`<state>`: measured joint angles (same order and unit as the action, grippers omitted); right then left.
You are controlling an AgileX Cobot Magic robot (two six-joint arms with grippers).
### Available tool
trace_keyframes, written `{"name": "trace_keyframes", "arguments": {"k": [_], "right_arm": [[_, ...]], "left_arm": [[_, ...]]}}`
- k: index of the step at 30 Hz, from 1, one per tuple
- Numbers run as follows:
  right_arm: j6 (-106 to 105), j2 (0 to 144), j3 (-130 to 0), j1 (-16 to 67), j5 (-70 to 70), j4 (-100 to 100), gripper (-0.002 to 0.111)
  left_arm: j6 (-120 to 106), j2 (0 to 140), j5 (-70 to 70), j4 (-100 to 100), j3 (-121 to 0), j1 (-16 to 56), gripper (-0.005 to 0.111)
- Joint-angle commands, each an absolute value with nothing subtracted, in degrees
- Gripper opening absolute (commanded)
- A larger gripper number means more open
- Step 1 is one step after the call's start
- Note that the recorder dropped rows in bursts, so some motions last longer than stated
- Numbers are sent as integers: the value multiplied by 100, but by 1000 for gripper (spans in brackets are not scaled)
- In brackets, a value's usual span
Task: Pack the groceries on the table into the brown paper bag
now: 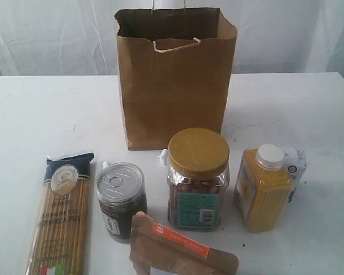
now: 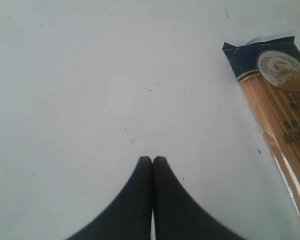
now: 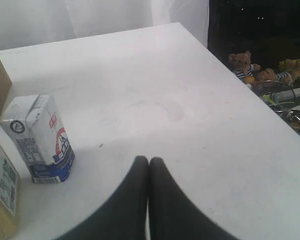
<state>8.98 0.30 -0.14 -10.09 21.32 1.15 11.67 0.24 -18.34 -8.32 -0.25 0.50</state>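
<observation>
The matte white table (image 1: 34, 114), faintly specked, spreads wide beneath me. At its far middle stands the creased brown paper bag (image 1: 172, 97), upright and ragged-mouthed. In front of it lie the long, flat, glossy spaghetti packet (image 1: 60, 217) at the left, the faceted clear nut jar (image 1: 197, 177) with a ribbed gold lid, the squarish yellow bottle (image 1: 263, 192) at the right, the stiff brown pouch (image 1: 180, 252) nearest, the round dark pull-tab jar (image 1: 121, 200), and the small boxy carton (image 3: 40, 137) just behind the bottle. My left pincer (image 2: 152, 160) and right pincer (image 3: 149, 160) have their smooth black tips pressed together, gripping nothing.
</observation>
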Motion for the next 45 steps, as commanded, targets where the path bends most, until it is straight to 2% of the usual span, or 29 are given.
{"name": "trace_keyframes", "arguments": {"k": [1,7,13,22,28,31,34,38,42,45], "right_arm": [[918,0,0,-978,2106,124,0],[549,0,0,-978,1933,453,0],[467,0,0,-978,917,484,0],[1531,0,0,-978,-3076,330,0],[1569,0,0,-978,-5344,-1682,0],[1519,0,0,-978,-6490,-3360,0],[1550,0,-57,-978,-6580,-3785,0],[1830,271,-1676,-978,-4978,-3681,0],[-192,2343,-3774,-978,-4952,-1792,0],[-2201,3815,-4647,-978,-4745,-1344,0]], "left_arm": [[1178,0,-1959,-824,0,73,0],[1178,0,-1959,-824,0,73,0],[1178,0,-1959,-824,0,73,0],[1178,0,-1959,-846,0,73,0],[1178,0,-1959,-846,0,73,0],[1178,0,-1959,-846,0,73,0],[1178,0,-1959,-846,0,73,0],[1178,0,-1959,-846,0,73,0],[1178,0,-1959,-846,0,73,0],[1178,0,-1959,-846,0,73,0]]}}
